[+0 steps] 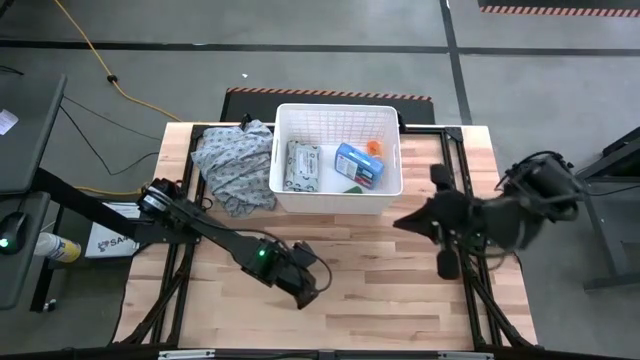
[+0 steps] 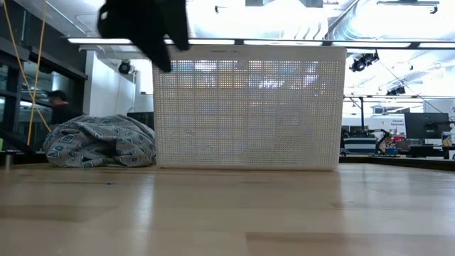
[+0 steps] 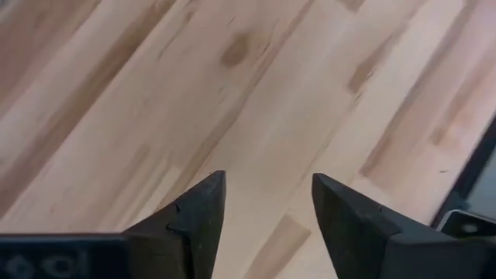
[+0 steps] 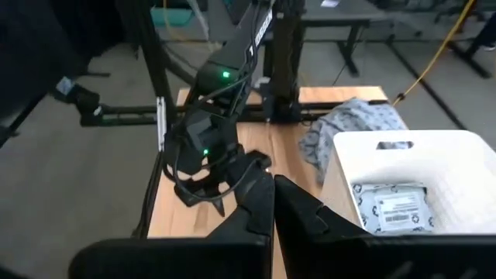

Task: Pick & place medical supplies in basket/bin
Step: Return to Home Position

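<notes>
The white grid-walled basket point(image 1: 338, 158) point(image 2: 249, 107) stands at the table's far middle. On its floor lie a grey-white wipes pack point(image 1: 302, 166) point(image 4: 395, 208), a blue box point(image 1: 357, 165), an orange bottle point(image 1: 374, 147) and a green tube point(image 1: 352, 186). My left gripper point(image 1: 305, 290) point(image 3: 267, 190) hangs open over bare wood near the table's front, with nothing between its fingers. My right gripper point(image 1: 405, 222) point(image 4: 273, 186) is shut and holds nothing. It is raised high over the table's right half and points toward the left.
A grey patterned cloth heap point(image 1: 235, 160) point(image 2: 99, 142) lies against the basket's left wall. Bare wooden tabletop point(image 1: 380, 300) stretches in front of the basket. A person point(image 2: 57, 107) stands in the room behind, far left.
</notes>
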You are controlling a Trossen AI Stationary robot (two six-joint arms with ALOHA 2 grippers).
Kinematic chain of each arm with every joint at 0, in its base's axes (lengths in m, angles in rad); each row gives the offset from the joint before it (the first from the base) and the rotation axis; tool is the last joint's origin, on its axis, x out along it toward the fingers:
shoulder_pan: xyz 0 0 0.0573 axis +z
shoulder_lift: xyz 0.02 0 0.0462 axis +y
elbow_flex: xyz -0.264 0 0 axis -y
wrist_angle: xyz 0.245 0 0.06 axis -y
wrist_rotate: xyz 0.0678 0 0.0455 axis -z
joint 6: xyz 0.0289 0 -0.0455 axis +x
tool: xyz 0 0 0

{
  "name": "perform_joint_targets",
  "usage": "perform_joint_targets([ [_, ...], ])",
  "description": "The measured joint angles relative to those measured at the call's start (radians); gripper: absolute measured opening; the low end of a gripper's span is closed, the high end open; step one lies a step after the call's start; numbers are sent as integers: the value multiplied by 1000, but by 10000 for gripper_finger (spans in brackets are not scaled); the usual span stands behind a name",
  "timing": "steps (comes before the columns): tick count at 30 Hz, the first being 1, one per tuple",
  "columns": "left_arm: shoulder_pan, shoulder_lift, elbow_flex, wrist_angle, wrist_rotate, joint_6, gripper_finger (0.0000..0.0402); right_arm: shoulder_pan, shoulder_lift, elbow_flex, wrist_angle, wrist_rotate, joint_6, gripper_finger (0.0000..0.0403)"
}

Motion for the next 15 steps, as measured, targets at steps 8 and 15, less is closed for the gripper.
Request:
perform_joint_targets([
  [8, 33, 0, 140, -51, -16, 185, 150, 151, 0, 0, -12, 122, 222, 0],
  [15, 57, 0, 315, -191, -102, 338, 71, 253, 1, -26, -58, 247, 284, 0],
])
